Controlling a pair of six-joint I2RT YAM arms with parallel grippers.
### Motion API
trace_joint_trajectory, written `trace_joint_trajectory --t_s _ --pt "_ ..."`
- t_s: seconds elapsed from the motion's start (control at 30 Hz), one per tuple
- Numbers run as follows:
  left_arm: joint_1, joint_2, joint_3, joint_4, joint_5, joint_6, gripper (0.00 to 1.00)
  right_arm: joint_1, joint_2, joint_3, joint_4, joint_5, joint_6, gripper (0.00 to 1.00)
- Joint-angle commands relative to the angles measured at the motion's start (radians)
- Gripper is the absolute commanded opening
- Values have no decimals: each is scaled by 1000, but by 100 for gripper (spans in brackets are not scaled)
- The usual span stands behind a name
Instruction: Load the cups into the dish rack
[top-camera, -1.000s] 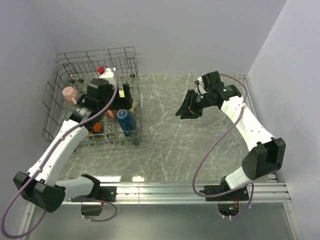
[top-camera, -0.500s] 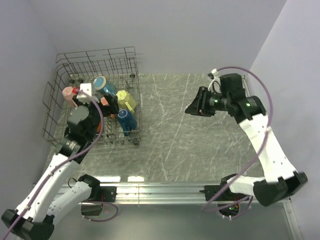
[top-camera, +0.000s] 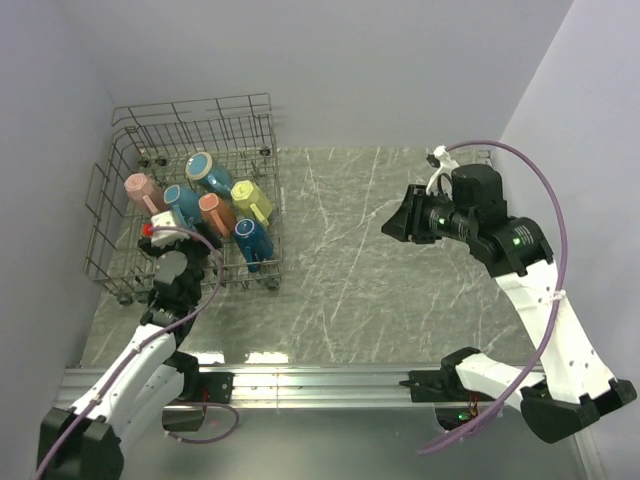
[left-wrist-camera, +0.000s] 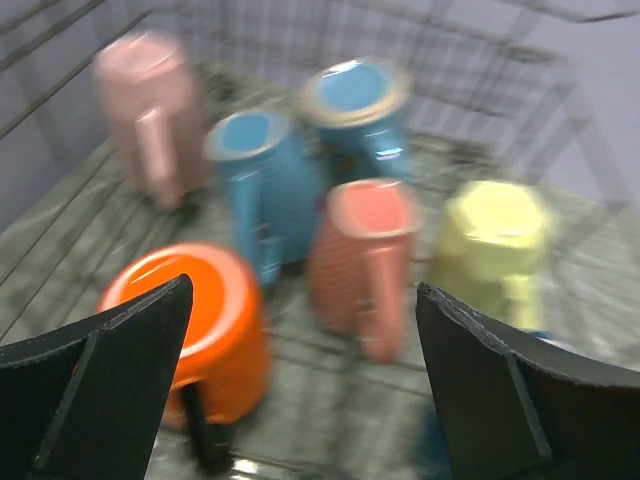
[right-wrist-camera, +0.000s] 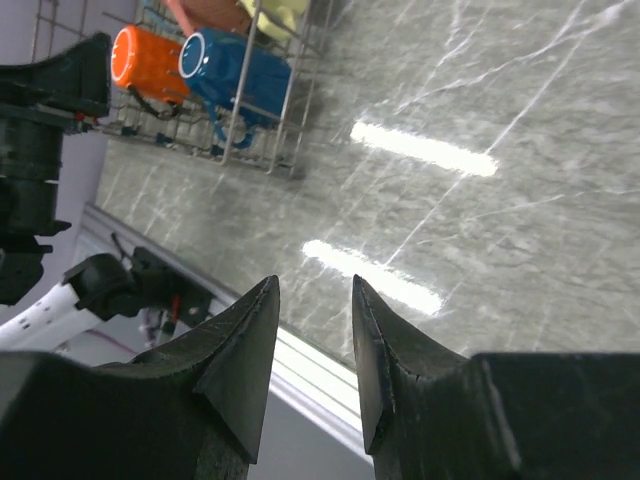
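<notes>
Seven cups, all inside the dish rack (top-camera: 200, 122), which sits at 10 o'clock on the table (top-camera: 350, 260) in the top view. Left to right in there: pale pink mug (top-camera: 140, 190) at the rack's 9 o'clock wall, light blue mug (top-camera: 181, 198) just beside it, teal mug (top-camera: 205, 170) toward 12 o'clock, salmon mug (top-camera: 214, 212) mid-rack just beside the light blue one, pale yellow mug (top-camera: 250, 200) at 3 o'clock, dark blue mug (top-camera: 252, 240) at 5 o'clock by the near-right corner. Seventh is the orange mug (left-wrist-camera: 200, 325), at 7 o'clock in the left wrist view and just beside the dark blue one in the right wrist view; can't make it out in the top view. Over the rack's near edge hangs the left gripper (left-wrist-camera: 302, 295), fingers spread wide, nothing between them. Left wrist frame is blurred, so mug print is unreadable. Well apart from the rack, the right gripper (top-camera: 395, 225) is above bare table at 2 o'clock, its fingers (right-wrist-camera: 240, 340) nearly together with a narrow gap, gripping nothing.
</notes>
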Motion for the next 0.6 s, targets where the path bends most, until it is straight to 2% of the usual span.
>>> trace_joint_trajectory --t_s 0.0,0.1,0.33,0.47,0.57 --pt "131 21 -116 192 74 -89 99 4 -73 -31 39 83 -37 43" --pt "208 72 -193 299 138 -87 99 8 -109 -72 38 114 -48 43" --pt "237 262 -236 525 152 26 99 8 -152 -155 82 134 -22 43" --pt "247 398 -204 595 158 37 99 11 -207 -214 192 182 -3 44" --pt "247 353 -184 588 213 23 99 10 -305 -305 330 228 1 47"
